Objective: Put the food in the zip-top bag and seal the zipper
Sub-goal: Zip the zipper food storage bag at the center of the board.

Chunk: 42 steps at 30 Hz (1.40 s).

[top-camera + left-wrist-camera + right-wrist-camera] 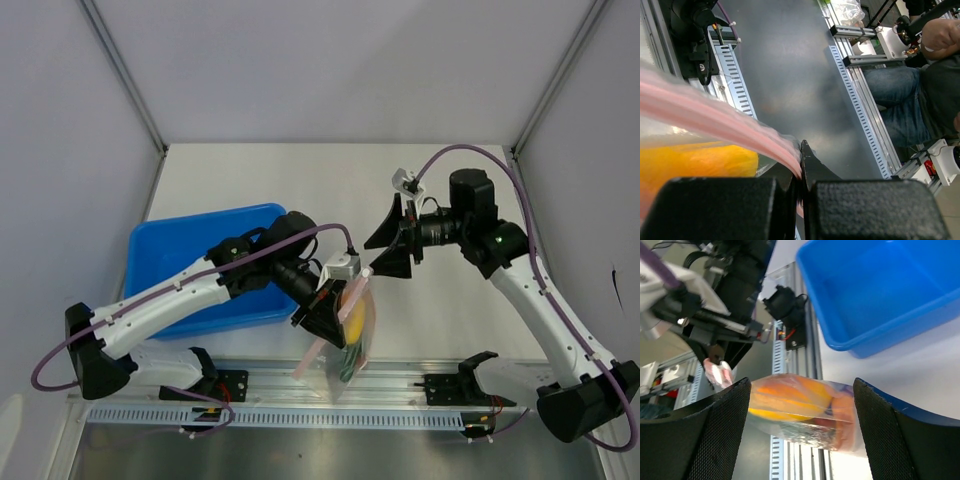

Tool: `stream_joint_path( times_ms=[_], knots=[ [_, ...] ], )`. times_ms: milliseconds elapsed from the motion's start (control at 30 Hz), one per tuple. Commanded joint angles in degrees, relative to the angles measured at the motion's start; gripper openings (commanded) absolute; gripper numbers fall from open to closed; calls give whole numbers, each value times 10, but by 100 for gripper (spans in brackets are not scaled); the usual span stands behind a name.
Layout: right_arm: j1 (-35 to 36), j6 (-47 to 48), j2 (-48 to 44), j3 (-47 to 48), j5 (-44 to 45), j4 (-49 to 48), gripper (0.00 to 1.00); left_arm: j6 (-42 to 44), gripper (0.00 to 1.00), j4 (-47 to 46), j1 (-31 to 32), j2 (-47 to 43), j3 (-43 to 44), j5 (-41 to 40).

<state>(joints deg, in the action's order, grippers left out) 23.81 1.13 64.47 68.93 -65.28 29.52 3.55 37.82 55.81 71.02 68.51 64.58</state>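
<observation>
While both arms are reaching in over the table [300, 180], stock is standing as follows:

1. L gripper [330, 310] [801, 150]: jaws are pressing together, pinching the zipper [715, 117] [310, 358] near its middle. The pinkish strip is running up and away from the fingertips in wrist view.
2. zip-top bag [350, 340] [800, 410] [670, 135]: clear, crinkly. It is hanging from the L gripper, just right of the blue tray [190, 250] [880, 290], w/ its lower end overlapping the slotted rail [400, 385] at the near table edge.
3. Food, all sitting inside the bag: yellow-orange piece [352, 305] [695, 160] [785, 400] up near the mouth, orange-red piece [842, 425] beside it, and something dark green [345, 365] lower down. Can't tell more.
4. R gripper [392, 245] [801, 385]: jaws are standing spread wide, holding nothing. It is hovering near the bag's upper end, up and to the right. In wrist view the bag is showing between the two fingers [725, 430], no contact visible.
5. Seated person in jeans [900, 95]: showing beyond the rails in L wrist view.

No print or label is big enough to read.
</observation>
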Motion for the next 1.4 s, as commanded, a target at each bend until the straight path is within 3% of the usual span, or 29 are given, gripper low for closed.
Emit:
stream_joint_path(
  times_ms=[0, 133, 300, 400, 433, 667, 700, 800, 933, 1033, 1200, 1367],
  knots=[
    [0, 0, -24, -26, -83, -47, 85, 29, 1, 14, -6, 4, 33, 35],
    [1, -69, -58, -77, -117, -153, 85, 30, 1, 21, -9, 16, 38, 56],
    [-5, -46, -58, -78, -74, -127, 81, 35, 1, 23, -14, 28, 54, 71],
    [-11, -66, -64, -78, 23, -141, 80, 34, 0, 25, -14, 30, 56, 68],
    [-13, -79, -72, -78, 102, -145, 80, 34, 1, 29, -14, 29, 58, 65],
    [-76, -118, -98, -71, 247, -117, 80, 38, 1, 40, -19, 30, 51, 50],
    [-106, -123, -101, -74, 238, -116, 80, 38, 1, 38, -19, 30, 50, 55],
    [-135, -150, -112, -103, 103, -162, 80, 39, 1, 37, -20, 32, 51, 55],
    [-102, -217, -127, -150, -33, -312, 83, 40, 1, 37, -22, 32, 51, 56],
    [-49, -164, -127, -134, -42, -253, 84, 39, 1, 33, -23, 27, 48, 60],
    [13, -147, -98, -121, -29, -242, 82, 36, 1, 26, -25, 24, 41, 69],
    [46, -160, -84, -129, -33, -268, 73, 36, 1, 23, -26, 15, 34, 72]
  ],
)
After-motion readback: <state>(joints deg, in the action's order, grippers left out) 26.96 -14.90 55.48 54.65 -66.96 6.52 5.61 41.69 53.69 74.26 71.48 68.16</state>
